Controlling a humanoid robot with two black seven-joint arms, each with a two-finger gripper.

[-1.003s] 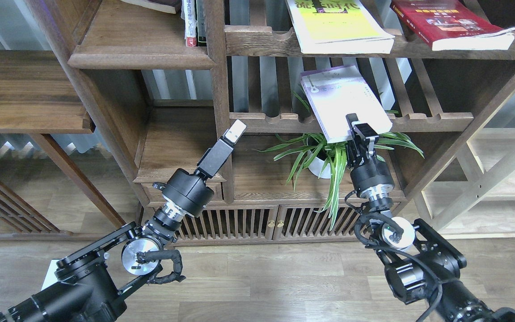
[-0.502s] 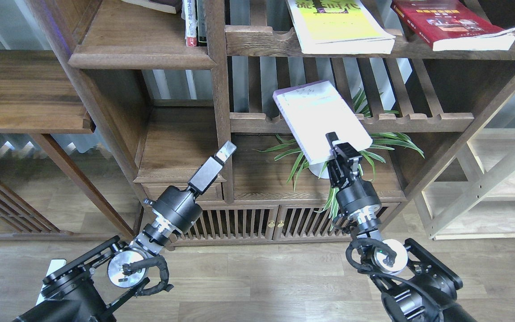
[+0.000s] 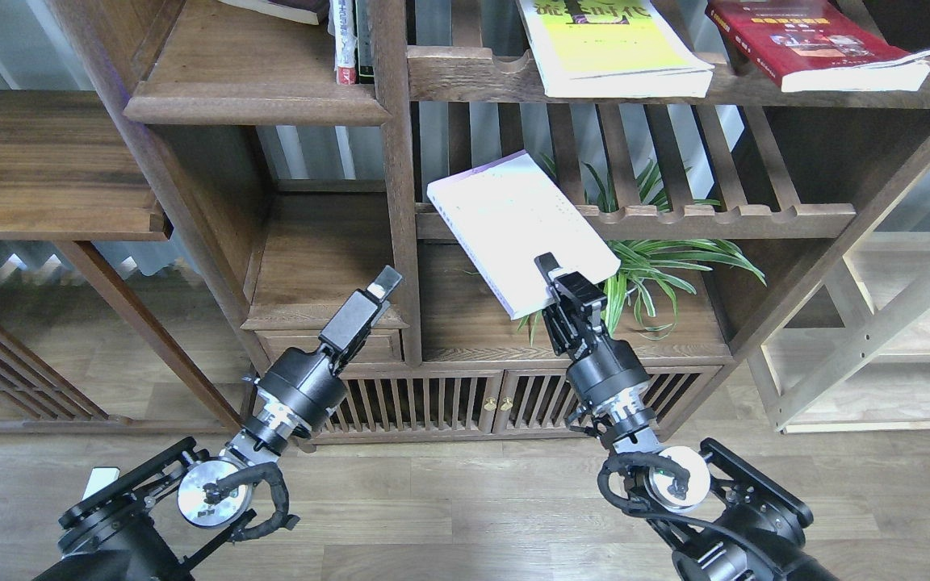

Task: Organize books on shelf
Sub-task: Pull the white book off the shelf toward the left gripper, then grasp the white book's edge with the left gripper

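Pale lavender thin paperback book with white page edges (image 3: 517,230) sat around the middle of the frame, tilted and held up off everything, in front of the slatted rack with the scalloped front rail (image 3: 715,216). Right claw (image 3: 555,284) was clamped on its lower edge, one finger lying over the cover and the rest tucked under. Green spider plant in a white pot (image 3: 659,262) peeked out just behind and to the right of that book.

Left claw (image 3: 383,284) was lower left of centre, pointing up toward the bookcase's vertical post, holding nothing; it was seen pretty much end-on, so honestly couldn't tell if the fingers were apart or together.

Up top, the bright yellow-green paperback (image 3: 610,48) and the dark red paperback (image 3: 816,40) both lay flat on the upper slatted rack, well apart from each other. Solid dark-brown wooden shelf board with the rounded front edge (image 3: 255,101) was in the upper left, with narrow upright red-and-white-spined books (image 3: 345,40) standing at its right end against the post.
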